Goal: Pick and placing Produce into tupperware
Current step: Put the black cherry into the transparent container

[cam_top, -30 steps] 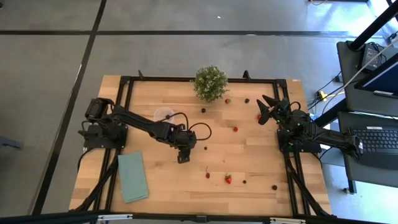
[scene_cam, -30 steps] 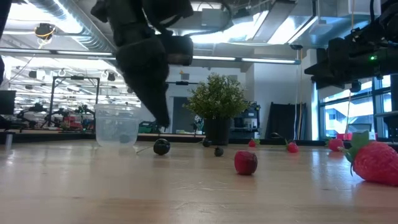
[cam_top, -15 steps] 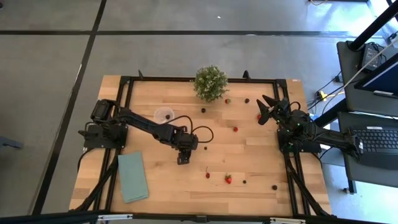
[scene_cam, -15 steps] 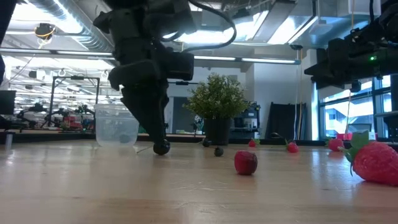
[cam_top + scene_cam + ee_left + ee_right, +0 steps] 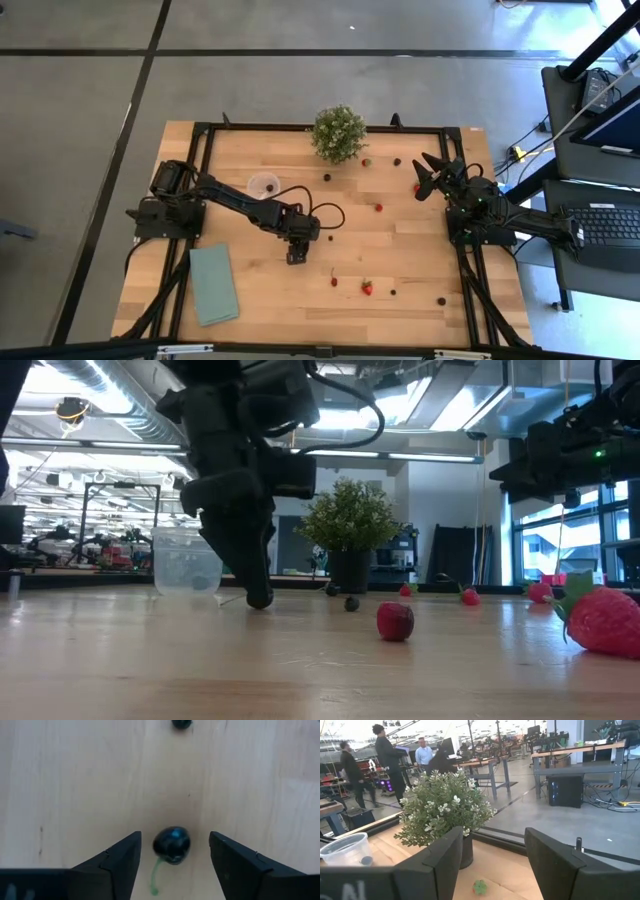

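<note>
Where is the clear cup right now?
In the high view the clear cup stands on the table's left half, left of the potted plant, beside the left arm.

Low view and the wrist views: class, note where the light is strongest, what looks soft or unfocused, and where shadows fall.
Low view: bright ceiling lights glare behind the dark left claw, which reads as a silhouette; the near strawberry is large and soft. Left wrist view: even light, the dark berry shows a small highlight between the open fingers. Right wrist view: the window background is washed out behind the plant.
</note>
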Available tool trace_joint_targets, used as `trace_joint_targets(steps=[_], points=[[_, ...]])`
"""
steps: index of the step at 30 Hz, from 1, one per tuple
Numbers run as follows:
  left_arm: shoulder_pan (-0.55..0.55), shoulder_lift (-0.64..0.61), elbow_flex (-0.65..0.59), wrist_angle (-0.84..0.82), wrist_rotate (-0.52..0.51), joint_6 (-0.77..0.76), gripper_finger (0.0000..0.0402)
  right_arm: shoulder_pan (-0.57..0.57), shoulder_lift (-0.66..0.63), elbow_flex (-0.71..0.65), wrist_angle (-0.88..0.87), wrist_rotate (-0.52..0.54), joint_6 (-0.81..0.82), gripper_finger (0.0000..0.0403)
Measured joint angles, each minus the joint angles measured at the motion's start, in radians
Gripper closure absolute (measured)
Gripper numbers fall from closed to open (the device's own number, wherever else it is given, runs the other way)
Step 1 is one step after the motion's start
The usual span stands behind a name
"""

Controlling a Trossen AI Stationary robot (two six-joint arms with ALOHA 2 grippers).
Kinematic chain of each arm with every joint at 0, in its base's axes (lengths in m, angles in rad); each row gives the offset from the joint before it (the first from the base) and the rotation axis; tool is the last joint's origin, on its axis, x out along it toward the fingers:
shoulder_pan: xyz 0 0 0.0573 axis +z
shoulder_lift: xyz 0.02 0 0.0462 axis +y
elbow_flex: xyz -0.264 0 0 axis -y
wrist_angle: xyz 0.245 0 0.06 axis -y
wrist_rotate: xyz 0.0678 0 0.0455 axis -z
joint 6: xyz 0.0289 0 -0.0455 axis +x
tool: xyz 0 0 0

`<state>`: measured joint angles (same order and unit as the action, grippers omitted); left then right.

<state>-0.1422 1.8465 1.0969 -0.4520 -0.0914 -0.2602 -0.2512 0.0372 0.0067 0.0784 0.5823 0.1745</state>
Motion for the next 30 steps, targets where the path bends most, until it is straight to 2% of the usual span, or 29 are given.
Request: trace_joint_targets(steps=[8,18,27,30], points=[[0.012,0.0,0.0,-0.003,0.0,0.009,0.0215,0.0,0.0,0.0,0.0,0.0,0.0,0.0186],[-0.006,0.043,0.005,0.007,0.016,0.009,0.0239,0.0,0.0,0.0,0.0,0.0,0.0,0.0186],[-0.008,0.046,0.005,-0.022,0.024,0.011,0.0296,0.0,0.0,0.0,0.0,0.0,0.0,0.0186],[-0.008,0.046,0.005,-0.024,0.024,0.011,0.0302,0.0,0.0,0.0,0.0,0.0,0.0,0.0186]])
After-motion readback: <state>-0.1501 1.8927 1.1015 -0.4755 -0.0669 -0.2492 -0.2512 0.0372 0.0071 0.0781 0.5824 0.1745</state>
